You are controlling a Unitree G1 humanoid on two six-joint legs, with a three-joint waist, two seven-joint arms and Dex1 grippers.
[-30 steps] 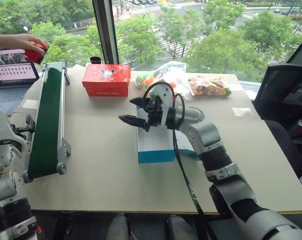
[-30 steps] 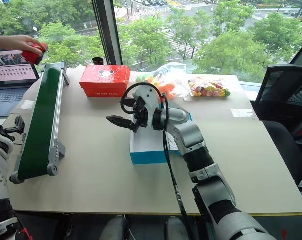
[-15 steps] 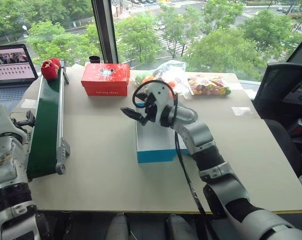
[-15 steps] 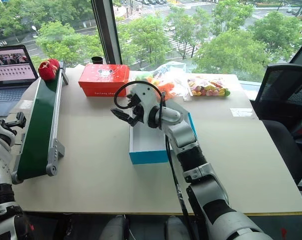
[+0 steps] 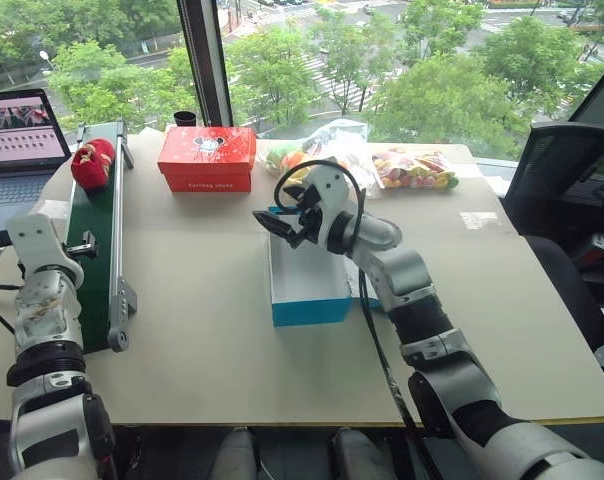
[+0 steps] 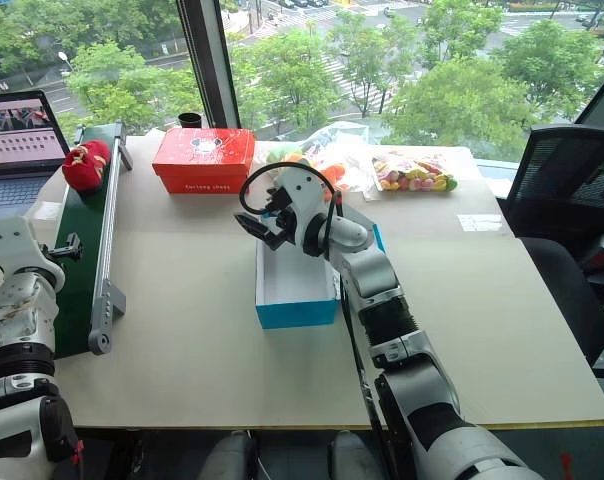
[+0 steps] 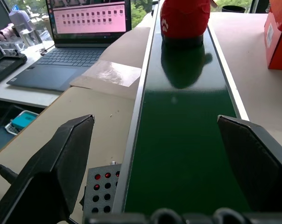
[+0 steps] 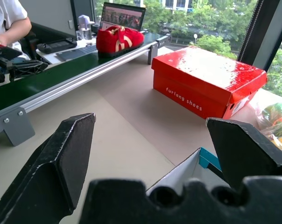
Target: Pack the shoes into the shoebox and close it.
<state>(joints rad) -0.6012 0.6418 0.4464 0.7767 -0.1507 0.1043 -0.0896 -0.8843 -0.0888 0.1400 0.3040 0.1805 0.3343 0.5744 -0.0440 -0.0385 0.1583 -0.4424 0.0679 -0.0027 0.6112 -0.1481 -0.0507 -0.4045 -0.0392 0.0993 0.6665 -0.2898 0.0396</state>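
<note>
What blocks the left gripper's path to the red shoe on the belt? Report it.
Nothing visible does. The red shoe sits at the far end of the green conveyor belt, and the open left gripper faces it along bare belt.

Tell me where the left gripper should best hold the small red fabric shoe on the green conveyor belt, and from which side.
Probably across the small red fabric shoe's soft sides, coming along the green conveyor belt from its near end. In the left wrist view the shoe lies in line with the open left gripper, one end toward it, and looks narrower than the open jaws.
</note>
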